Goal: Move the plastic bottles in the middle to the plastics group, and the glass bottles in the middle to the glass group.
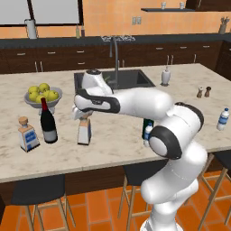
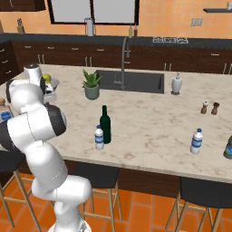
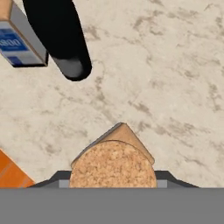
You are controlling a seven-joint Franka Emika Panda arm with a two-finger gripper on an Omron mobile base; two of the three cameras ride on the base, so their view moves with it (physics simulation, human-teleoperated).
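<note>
My gripper is shut on the tan stopper of a squat square clear bottle, held upright low over the counter's left part. Just to its left stands the glass group: a dark wine bottle and a squat blue-labelled bottle. In the middle a dark green slim-necked bottle and a small water bottle stand side by side, partly behind my arm in the left base view. Another small water bottle stands at the far right.
A bowl of fruit sits behind the wine bottle. The sink with its faucet lies at the back middle, a potted plant beside it. A soap dispenser and two shakers stand to the right. Stools line the counter's front edge.
</note>
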